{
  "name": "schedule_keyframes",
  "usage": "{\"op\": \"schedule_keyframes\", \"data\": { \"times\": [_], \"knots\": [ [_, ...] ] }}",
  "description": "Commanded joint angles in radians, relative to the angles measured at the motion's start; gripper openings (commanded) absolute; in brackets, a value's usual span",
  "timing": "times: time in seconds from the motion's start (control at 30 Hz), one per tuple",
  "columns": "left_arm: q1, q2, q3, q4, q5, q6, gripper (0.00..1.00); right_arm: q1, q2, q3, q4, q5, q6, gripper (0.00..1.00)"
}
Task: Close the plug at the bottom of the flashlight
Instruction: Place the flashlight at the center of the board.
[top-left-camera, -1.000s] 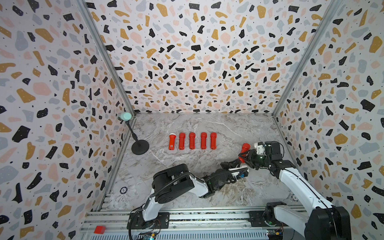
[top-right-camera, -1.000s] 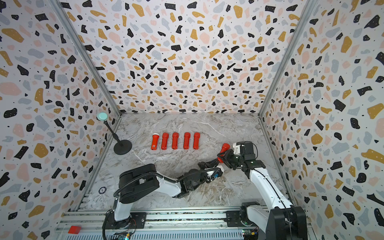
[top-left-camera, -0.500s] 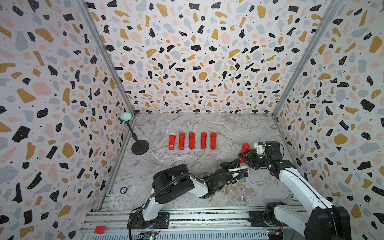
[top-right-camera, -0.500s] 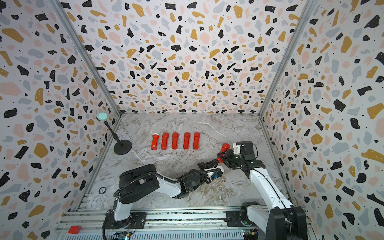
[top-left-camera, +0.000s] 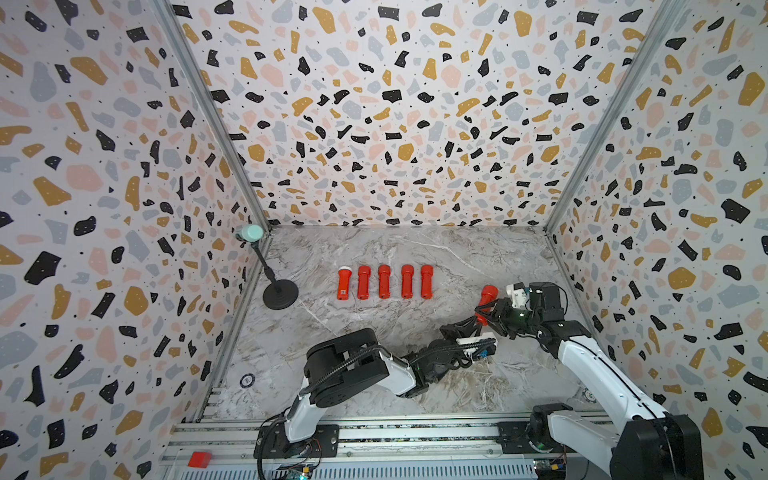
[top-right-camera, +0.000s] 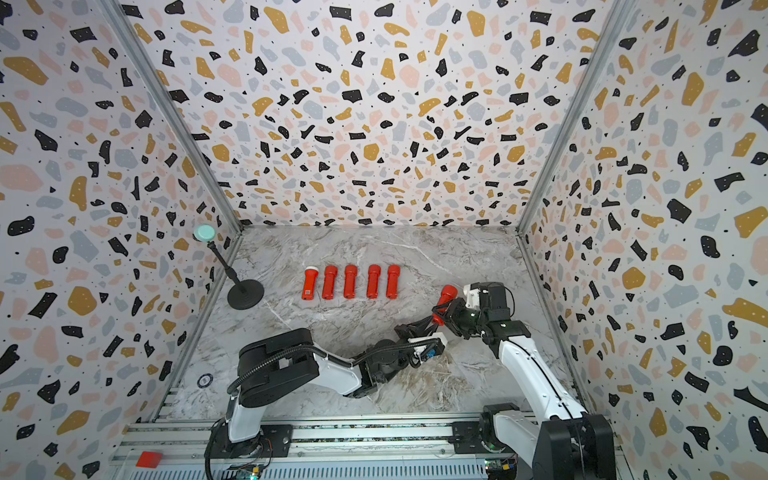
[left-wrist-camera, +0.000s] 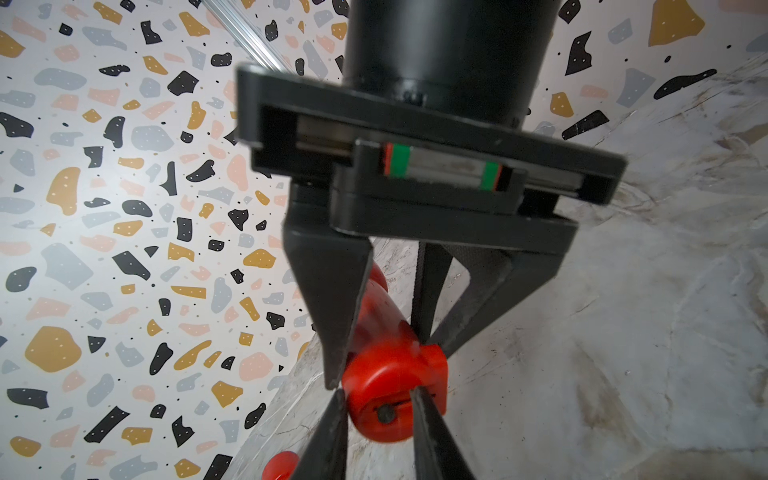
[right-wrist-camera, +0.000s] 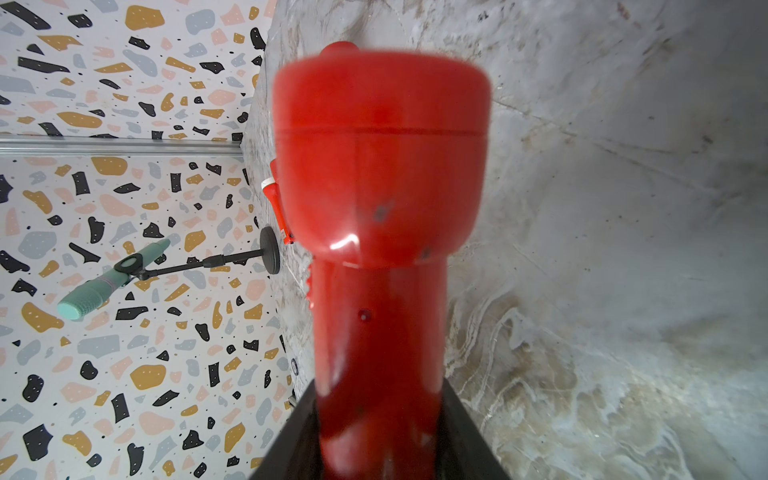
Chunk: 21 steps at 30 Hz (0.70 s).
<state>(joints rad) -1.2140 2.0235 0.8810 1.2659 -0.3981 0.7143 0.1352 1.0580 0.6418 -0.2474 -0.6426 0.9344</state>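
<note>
A red flashlight (top-left-camera: 485, 296) (top-right-camera: 444, 296) hangs tilted above the marble floor at the right, head pointing away. My right gripper (top-left-camera: 489, 309) (right-wrist-camera: 378, 440) is shut on its body (right-wrist-camera: 378, 166). The flashlight's bottom end (left-wrist-camera: 386, 415) faces the left wrist camera and shows a dark slit and a small hole. I cannot make out whether the plug is closed. My left gripper (top-left-camera: 473, 323) (left-wrist-camera: 376, 390) reaches in from the left, jaws drawn close and holding nothing. One of its fingertips (left-wrist-camera: 415, 399) lies on the bottom face and the other sits beside the rim.
Several more red flashlights (top-left-camera: 384, 282) lie in a row at the middle back of the floor. A black stand with a teal microphone (top-left-camera: 280, 293) is by the left wall. Terrazzo walls close in three sides. A small red block (top-left-camera: 199, 458) sits on the front rail.
</note>
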Motion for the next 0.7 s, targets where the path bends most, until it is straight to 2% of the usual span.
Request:
{"op": "schedule_keyframes", "data": {
  "times": [0.0, 0.13, 0.33, 0.57, 0.67],
  "knots": [
    [0.009, -0.042, -0.008, 0.091, -0.018, 0.012, 0.32, 0.027, -0.030, 0.002, -0.063, -0.099, -0.023, 0.00],
    [0.010, -0.064, -0.025, 0.109, -0.021, 0.011, 0.39, 0.012, -0.025, 0.012, -0.068, -0.086, -0.043, 0.00],
    [0.009, -0.127, -0.063, 0.122, -0.017, -0.021, 0.57, 0.005, 0.022, 0.079, -0.116, -0.015, -0.130, 0.00],
    [0.010, -0.242, -0.139, 0.146, -0.045, -0.097, 0.82, 0.016, 0.100, 0.170, -0.144, 0.063, -0.216, 0.00],
    [0.010, -0.289, -0.173, 0.164, -0.099, -0.145, 0.98, 0.060, 0.148, 0.231, -0.157, 0.125, -0.254, 0.00]
  ]
}}
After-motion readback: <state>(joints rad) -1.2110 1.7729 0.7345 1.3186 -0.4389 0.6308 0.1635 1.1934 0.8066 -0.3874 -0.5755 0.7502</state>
